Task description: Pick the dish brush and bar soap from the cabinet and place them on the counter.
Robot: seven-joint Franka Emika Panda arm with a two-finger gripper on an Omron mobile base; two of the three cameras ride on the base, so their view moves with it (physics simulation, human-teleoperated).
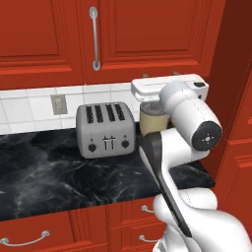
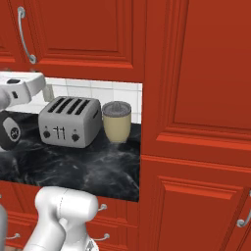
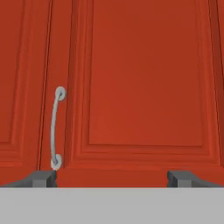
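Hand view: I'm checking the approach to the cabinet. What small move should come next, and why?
Probably shift the open gripper sideways toward the silver handle and close in on it. The cabinet door is shut, and the handle sits off-centre, above one fingertip rather than between them.

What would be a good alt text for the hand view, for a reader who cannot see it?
A closed red cabinet door faces the camera, with a curved silver handle standing upright on its left side. The hand is open, its two dark fingertips set wide apart, touching nothing.

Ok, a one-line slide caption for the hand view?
Open tool facing the closed red cabinet door, its curved silver handle off to the left.
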